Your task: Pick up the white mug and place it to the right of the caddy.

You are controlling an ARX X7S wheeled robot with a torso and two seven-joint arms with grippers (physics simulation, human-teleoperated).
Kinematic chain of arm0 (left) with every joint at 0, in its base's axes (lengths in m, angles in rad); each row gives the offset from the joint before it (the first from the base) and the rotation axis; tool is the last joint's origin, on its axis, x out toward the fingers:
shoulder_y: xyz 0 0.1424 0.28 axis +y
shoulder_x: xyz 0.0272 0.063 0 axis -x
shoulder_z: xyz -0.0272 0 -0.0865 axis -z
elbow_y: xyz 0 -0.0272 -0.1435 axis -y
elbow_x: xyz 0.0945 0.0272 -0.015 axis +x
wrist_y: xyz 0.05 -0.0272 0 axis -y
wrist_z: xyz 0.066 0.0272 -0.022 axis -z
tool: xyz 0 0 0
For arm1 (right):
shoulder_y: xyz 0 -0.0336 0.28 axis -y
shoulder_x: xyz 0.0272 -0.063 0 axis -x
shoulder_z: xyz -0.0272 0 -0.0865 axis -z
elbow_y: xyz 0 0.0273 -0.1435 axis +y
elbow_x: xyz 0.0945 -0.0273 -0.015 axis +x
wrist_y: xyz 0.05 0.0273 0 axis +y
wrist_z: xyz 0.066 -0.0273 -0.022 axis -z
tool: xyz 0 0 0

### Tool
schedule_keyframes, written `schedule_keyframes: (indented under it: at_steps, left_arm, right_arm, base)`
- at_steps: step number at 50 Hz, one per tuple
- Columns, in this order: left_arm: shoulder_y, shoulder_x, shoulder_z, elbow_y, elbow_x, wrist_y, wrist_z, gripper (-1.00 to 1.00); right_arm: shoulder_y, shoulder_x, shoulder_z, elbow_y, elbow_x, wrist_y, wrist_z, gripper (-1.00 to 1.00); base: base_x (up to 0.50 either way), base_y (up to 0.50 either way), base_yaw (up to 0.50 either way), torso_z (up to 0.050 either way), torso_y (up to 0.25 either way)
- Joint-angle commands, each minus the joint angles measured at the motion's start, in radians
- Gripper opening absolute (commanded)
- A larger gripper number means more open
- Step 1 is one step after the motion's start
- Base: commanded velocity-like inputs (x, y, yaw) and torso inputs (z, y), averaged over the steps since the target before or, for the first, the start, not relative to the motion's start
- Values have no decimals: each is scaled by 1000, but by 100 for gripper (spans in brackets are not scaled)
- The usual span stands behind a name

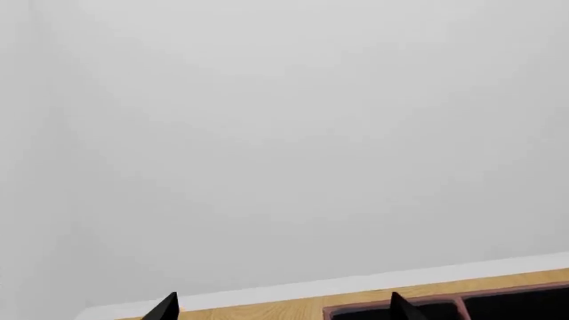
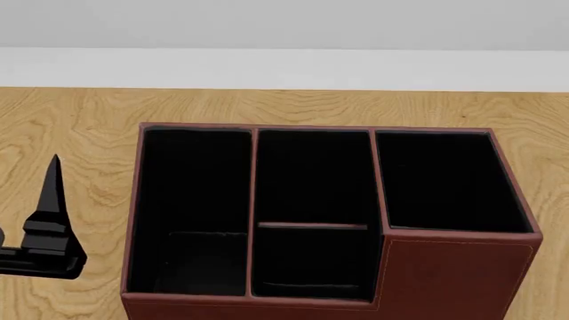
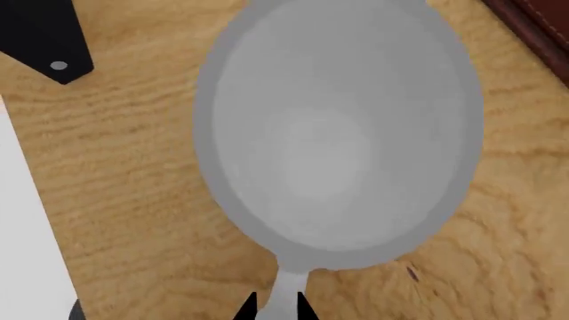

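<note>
- Setting: a simulated office-style desk, rendered without clutter.
- Evidence: a light wood-grain tabletop [image 2: 80, 127]; a dark red-brown leather-look desk organiser with black-lined compartments [image 2: 458, 270] just beside the left gripper [image 2: 40, 233]; a plain pale grey wall [image 2: 284, 23] beyond.

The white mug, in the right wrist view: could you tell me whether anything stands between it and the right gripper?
Nothing visible does. The right gripper sits directly at the white mug, its fingertips flanking the handle, so no gap remains for anything to block.
</note>
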Motion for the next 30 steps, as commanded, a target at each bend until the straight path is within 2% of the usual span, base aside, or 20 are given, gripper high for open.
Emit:
schedule_keyframes:
  at_steps: [1,30]
  left_arm:
    - [1,-3,-3,11,-2,-2,-10,100]
    - [16,-21,-33,96,29,-16,-82,100]
  right_arm:
    - [30,7,16,-39,39,-8,41,-100]
    - [134,43,45,-119,213,-54,165,-100]
  base:
    - [0,0,0,0,0]
    - [0,0,0,0,0]
